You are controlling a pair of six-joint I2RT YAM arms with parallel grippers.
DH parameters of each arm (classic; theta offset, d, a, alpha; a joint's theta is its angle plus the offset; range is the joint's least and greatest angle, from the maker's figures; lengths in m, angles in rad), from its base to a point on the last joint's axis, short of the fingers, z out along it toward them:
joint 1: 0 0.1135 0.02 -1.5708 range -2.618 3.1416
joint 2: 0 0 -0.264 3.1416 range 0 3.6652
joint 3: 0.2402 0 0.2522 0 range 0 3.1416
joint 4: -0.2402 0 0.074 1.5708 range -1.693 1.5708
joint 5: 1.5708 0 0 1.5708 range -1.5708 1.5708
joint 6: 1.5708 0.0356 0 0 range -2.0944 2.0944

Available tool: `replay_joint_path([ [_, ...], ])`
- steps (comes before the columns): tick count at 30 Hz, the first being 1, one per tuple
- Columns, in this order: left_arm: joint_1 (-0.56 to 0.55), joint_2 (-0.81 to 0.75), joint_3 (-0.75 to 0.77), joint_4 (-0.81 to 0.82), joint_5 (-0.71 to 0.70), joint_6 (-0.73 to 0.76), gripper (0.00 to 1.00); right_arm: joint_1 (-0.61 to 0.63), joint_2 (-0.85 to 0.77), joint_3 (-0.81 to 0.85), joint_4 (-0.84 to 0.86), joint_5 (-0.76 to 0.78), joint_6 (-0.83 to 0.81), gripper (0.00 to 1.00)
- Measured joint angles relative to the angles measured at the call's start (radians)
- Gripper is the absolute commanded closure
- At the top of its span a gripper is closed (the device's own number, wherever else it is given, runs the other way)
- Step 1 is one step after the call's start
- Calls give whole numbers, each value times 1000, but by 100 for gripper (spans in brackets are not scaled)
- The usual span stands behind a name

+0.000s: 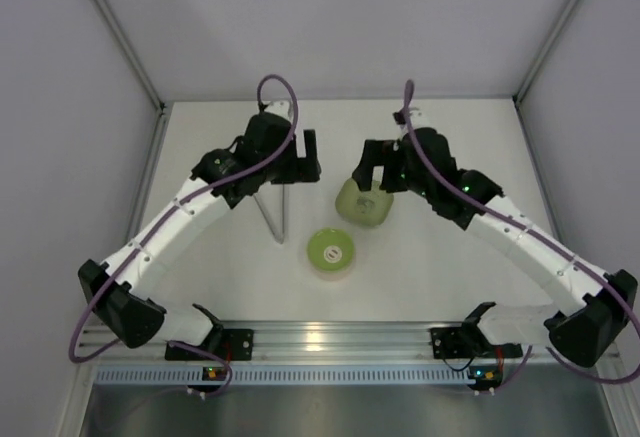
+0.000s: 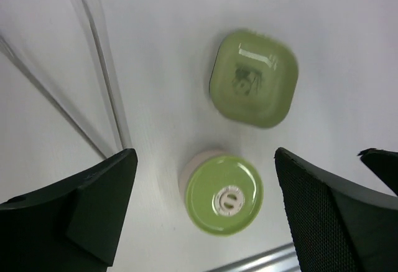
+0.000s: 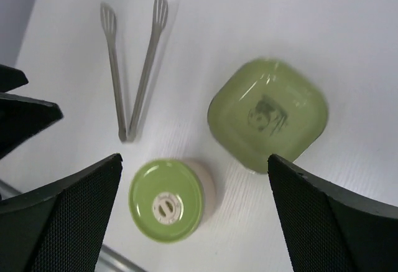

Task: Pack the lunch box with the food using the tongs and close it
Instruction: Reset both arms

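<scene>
Counter: a white flat counter point(image 1: 430, 147) carries all the items listed below.
Left pincer: the left pincer point(image 2: 205, 160) is held above the counter with its jaws spread wide; nothing is grasped.
Right pincer: the right pincer point(image 3: 194, 157) is likewise released and empty, raised over the dish.
Tongs: the long thin silver metal tongs point(image 3: 142, 85) are laid flat on the counter in a narrow V, left of the dish and apart from both pincers.
Dish: a pale green rounded-square dish point(image 1: 363, 200) is seen with only a printed figure inside; no pieces are visible in it.
Lunch box: the small round cream lunch box point(image 3: 208, 188) stands near the dish, capped by its flat round green lid point(image 3: 166, 200).
Food: none is in view; it is judged to be packed inside.
Progress: packing and closing are judged done; nothing is seen left to do.
</scene>
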Motion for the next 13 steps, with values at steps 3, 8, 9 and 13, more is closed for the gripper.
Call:
replay_joint_path([
  [3,39,39,162,6,-15,22,2,-71,-38,101,0,49,-20,1],
  [8,76,72,300,-7,-30,55,1,-144,-96,169,-3,98,-46,1],
  [9,80,72,303,-8,-29,59,1,-153,-106,169,-6,103,-52,1],
  [13,98,74,304,-24,-29,69,2,-163,-128,167,-14,107,-78,0],
])
